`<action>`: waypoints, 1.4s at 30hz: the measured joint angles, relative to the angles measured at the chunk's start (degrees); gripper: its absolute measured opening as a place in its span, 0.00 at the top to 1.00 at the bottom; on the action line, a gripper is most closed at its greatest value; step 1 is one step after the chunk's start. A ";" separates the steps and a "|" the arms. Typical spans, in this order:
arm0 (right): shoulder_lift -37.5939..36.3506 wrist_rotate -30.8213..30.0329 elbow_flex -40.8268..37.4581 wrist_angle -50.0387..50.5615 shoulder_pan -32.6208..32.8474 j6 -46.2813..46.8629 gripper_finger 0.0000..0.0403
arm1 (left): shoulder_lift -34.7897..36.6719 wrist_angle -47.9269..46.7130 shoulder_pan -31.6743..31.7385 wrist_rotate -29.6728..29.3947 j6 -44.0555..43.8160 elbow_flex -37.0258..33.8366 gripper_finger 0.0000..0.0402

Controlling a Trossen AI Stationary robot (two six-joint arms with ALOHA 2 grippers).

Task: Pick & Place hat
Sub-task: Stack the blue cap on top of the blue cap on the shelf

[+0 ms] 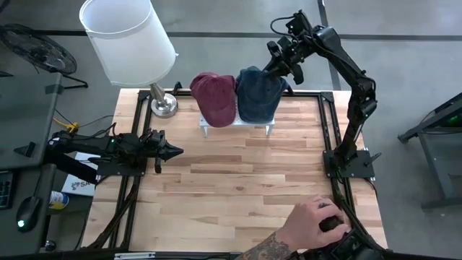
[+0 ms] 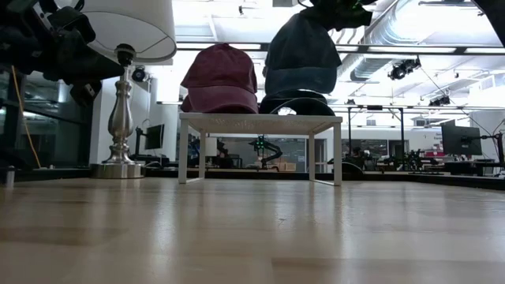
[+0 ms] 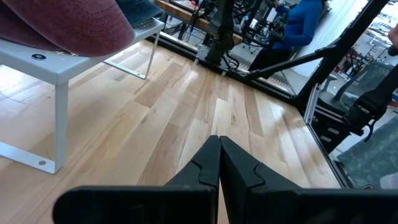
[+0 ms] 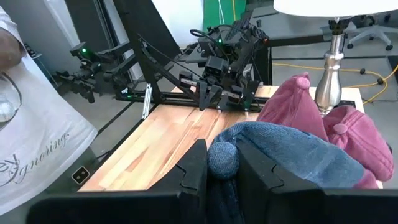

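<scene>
A blue hat (image 1: 256, 95) hangs over the right end of a small white stand (image 2: 260, 122) at the table's far side. My right gripper (image 4: 222, 155) is shut on its top, up above the stand (image 1: 278, 72). A dark red hat (image 2: 221, 79) sits with its rim on the stand's left end. The right wrist view shows a second red crown (image 4: 351, 140) against it. My left gripper (image 1: 172, 152) waits shut at the table's left side, level, touching nothing. My right gripper pinches the blue hat's top button (image 4: 222, 163) between its two fingers. The fingers (image 4: 198, 169) come from the table's far right, slanting a little downward. The crown (image 2: 302, 55) hangs upright below them. The dark brim under it (image 2: 298, 104) rests on the stand.
A lamp with a white shade (image 1: 126, 36) and silver foot (image 1: 164, 105) stands at the far left corner. A person's hand (image 1: 317, 220) rests at the near right edge. Bare wooden tabletop (image 1: 238, 180) lies in front of the stand.
</scene>
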State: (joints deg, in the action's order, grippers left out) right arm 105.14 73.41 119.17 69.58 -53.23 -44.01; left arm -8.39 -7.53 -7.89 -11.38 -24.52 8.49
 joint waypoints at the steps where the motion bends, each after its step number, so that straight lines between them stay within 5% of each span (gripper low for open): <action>1: 0.00 -0.31 0.00 0.37 0.00 -0.02 0.88 | 0.00 0.00 0.00 0.00 0.00 0.00 1.00; 18: 1.81 -6.45 0.00 1.31 0.39 0.44 0.88 | 0.00 0.00 0.01 0.00 0.00 0.00 1.00; 42: 1.86 -28.12 0.00 -4.39 1.55 5.03 0.82 | 0.00 0.00 0.01 0.00 -0.01 0.00 1.00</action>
State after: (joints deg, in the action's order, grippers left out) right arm 107.00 45.29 119.17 65.19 -51.68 -38.98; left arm -8.38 -7.53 -7.88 -11.38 -24.53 8.49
